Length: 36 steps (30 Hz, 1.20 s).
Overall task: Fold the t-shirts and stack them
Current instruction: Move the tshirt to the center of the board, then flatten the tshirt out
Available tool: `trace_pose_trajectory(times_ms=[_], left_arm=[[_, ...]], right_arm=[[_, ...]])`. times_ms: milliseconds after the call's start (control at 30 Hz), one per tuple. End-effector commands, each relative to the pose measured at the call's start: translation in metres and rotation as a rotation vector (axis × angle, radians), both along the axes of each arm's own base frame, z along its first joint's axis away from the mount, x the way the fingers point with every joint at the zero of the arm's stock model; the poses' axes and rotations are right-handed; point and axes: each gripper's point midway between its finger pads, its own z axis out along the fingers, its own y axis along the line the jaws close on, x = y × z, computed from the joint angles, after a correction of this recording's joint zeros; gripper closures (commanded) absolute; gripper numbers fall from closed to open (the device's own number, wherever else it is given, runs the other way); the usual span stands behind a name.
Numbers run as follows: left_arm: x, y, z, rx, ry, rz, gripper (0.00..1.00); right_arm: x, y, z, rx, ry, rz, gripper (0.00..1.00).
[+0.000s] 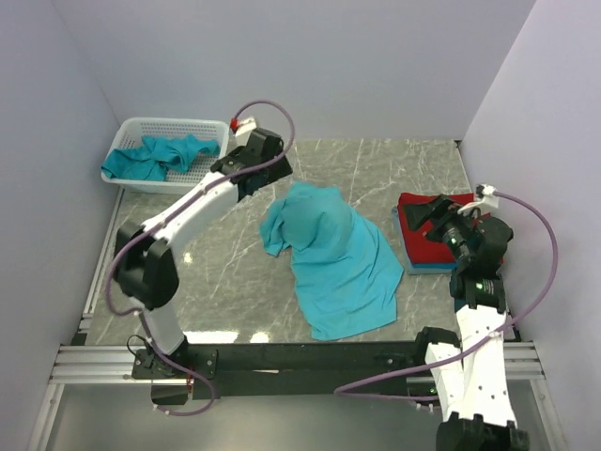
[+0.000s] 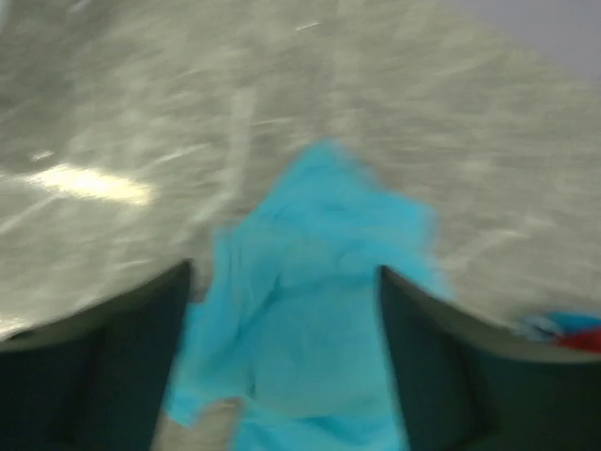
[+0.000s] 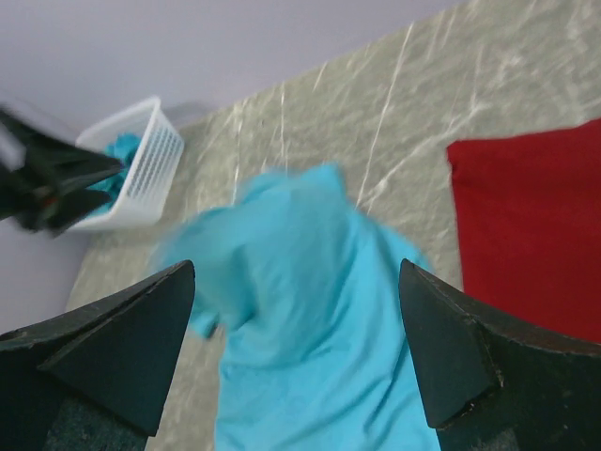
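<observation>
Top external view: the left gripper (image 2: 284, 272) hangs with jaws spread, holding nothing, above the far-left edge of the teal shirt (image 1: 333, 258), which lies crumpled beneath and ahead of it (blurred in the wrist view). Its arm reaches forward, elbow raised. The basket (image 1: 131, 132) stands near on that gripper's left; bare surface (image 1: 216, 282) lies on its near side. The right gripper (image 3: 296, 272), jaws wide and empty, hovers over the red shirt (image 1: 413, 249), with the teal shirt to its left.
</observation>
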Motion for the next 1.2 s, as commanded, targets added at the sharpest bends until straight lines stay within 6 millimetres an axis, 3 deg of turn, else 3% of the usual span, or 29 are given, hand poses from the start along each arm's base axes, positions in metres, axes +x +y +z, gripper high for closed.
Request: trace_pose_trajectory(times_ms=[0, 33, 100, 133, 167, 200, 233, 267, 400, 433, 467, 533, 567, 767, 1033, 1167], left_arm=[[0.006, 0.046, -0.020, 0.003, 0.119, 0.137, 0.06], [0.006, 0.046, -0.021, 0.013, 0.118, 0.143, 0.01], [0.000, 0.045, -0.032, 0.023, 0.127, 0.105, 0.01], [0.001, 0.043, -0.019, -0.005, 0.080, 0.092, 0.01], [-0.007, 0.044, -0.033, 0.000, 0.100, 0.075, 0.00], [-0.012, 0.041, -0.033, -0.010, 0.099, 0.042, 0.01], [-0.014, 0.040, -0.024, -0.036, 0.066, 0.028, 0.01], [-0.024, 0.042, -0.039, -0.023, 0.094, 0.012, 0.01], [-0.052, 0.044, -0.060, -0.059, 0.123, -0.038, 0.00], [-0.058, 0.046, -0.059, -0.070, 0.118, -0.039, 0.01], [-0.068, 0.050, -0.076, -0.059, 0.152, -0.038, 0.01], [-0.076, 0.055, -0.082, -0.058, 0.162, -0.031, 0.01], [-0.083, 0.059, -0.093, -0.044, 0.185, -0.031, 0.01], [-0.097, 0.087, -0.131, -0.073, 0.278, 0.029, 0.00], [-0.092, 0.105, -0.148, -0.122, 0.306, 0.050, 0.01], [-0.081, 0.105, -0.154, -0.160, 0.320, 0.030, 0.01]], right_arm=[[0.004, 0.008, -0.003, -0.050, 0.034, 0.014, 0.05], [0.005, 0.011, -0.008, -0.076, 0.053, 0.016, 0.05], [0.005, 0.026, -0.020, -0.124, 0.111, 0.018, 0.05], [0.004, 0.032, -0.024, -0.135, 0.127, 0.030, 0.05], [0.002, 0.045, -0.033, -0.140, 0.163, 0.068, 0.05], [0.000, 0.051, -0.038, -0.135, 0.184, 0.088, 0.05], [-0.002, 0.057, -0.042, -0.121, 0.204, 0.106, 0.05], [-0.006, 0.064, -0.054, -0.118, 0.247, 0.129, 0.05], [-0.026, 0.102, -0.090, -0.101, 0.357, 0.229, 0.05], [-0.030, 0.106, -0.098, -0.087, 0.386, 0.226, 0.05], [-0.034, 0.108, -0.115, -0.097, 0.434, 0.222, 0.04], [-0.043, 0.115, -0.132, -0.106, 0.488, 0.216, 0.04], [-0.045, 0.110, -0.146, -0.130, 0.530, 0.183, 0.04], [-0.046, 0.108, -0.175, -0.145, 0.620, 0.129, 0.04], [-0.022, 0.087, -0.196, -0.303, 0.707, -0.004, 0.04], [0.003, 0.094, -0.199, -0.344, 0.726, -0.006, 0.04]])
